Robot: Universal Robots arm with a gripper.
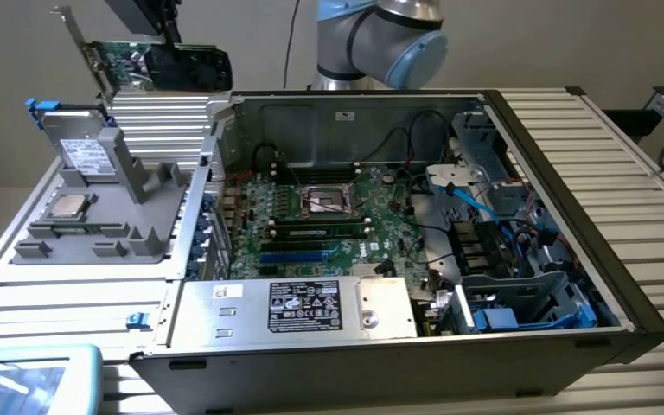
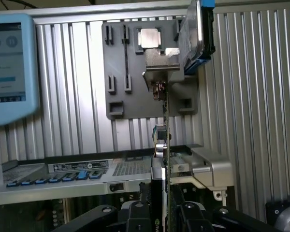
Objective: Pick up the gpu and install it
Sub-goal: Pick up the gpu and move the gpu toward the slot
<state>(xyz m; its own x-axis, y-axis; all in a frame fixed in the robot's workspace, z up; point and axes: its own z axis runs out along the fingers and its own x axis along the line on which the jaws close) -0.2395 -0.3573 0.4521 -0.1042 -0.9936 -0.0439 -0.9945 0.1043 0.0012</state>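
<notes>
My tool [image 1: 162, 39] pinches the gpu [image 1: 153, 67] near its black fan block and holds it in the air at the upper left of the exterior view. The gpu hangs above the grey holder tray [image 1: 136, 233] on the slatted desk [image 1: 609, 147], just beside the open computer case [image 1: 539, 285]. In the wrist view the card runs edge-on between my fingers [image 2: 191, 215]. The motherboard [image 1: 309, 229] lies inside the case.

green black-fanned gpu card [image 1: 159, 65]: 1 | open black metal computer case [image 1: 309, 117]: 1 | grey plastic parts holder [image 1: 148, 186]: 1 | square silver processor chip [image 1: 69, 206]: 1
</notes>
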